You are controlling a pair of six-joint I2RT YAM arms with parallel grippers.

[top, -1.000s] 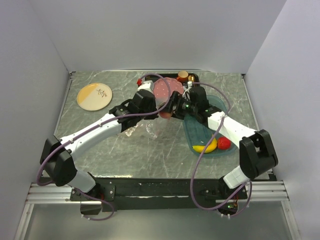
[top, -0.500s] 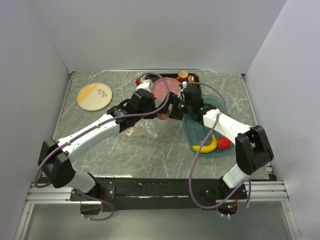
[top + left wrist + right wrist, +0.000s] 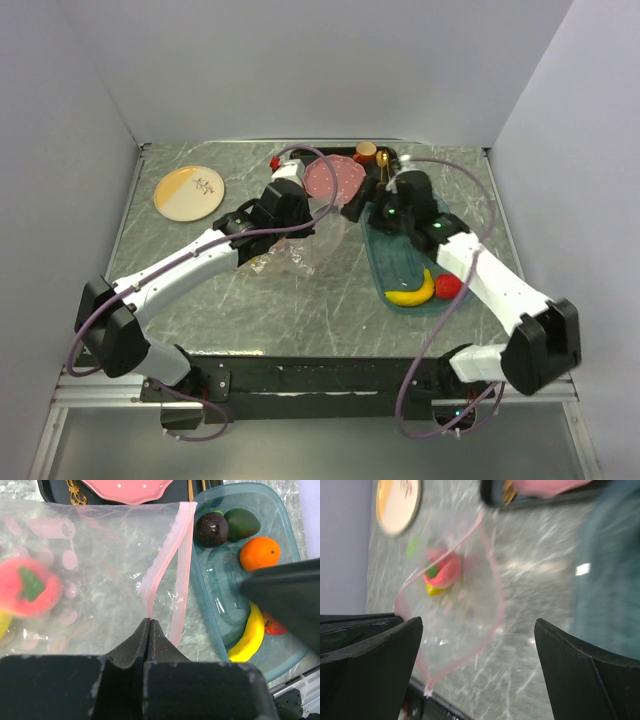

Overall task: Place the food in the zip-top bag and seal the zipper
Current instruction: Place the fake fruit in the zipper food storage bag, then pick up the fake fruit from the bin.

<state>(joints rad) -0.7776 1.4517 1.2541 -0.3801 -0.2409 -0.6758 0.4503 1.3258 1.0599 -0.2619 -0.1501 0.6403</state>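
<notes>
The left gripper point(image 3: 150, 624) is clamped on the zipper point(image 3: 183, 550) of the zip-top bag point(image 3: 90, 565), which lies just left of the blue tray point(image 3: 199, 597). A pink-red fruit point(image 3: 29, 586) sits in the bag. The tray holds an orange point(image 3: 259, 553), a banana point(image 3: 247, 637) and two dark fruits point(image 3: 211, 529). The right gripper point(image 3: 477, 625) hangs by the tray's far left corner, jaws wide and empty. A pink dotted plate point(image 3: 127, 487) lies beyond that corner.

- The crinkly clear plastic zip-top bag point(image 3: 100, 545) had a pale pink zipper strip point(image 3: 183, 555).
- A pink toy peach with a green leaf point(image 3: 27, 587) showed through it.
- The translucent blue oval tray point(image 3: 225, 580) held a yellow toy banana point(image 3: 247, 640), a bright orange toy orange point(image 3: 259, 553), a red toy strawberry point(image 3: 274, 625), a dark purple round toy fruit point(image 3: 211, 529) and a dark green toy fruit point(image 3: 241, 523).
- The pink scalloped plate point(image 3: 130, 487) was dotted white.
- The round flat plate point(image 3: 188, 191) was part cream, part mustard yellow.
- The grey marble-patterned table point(image 3: 300, 300) was veined white.
</notes>
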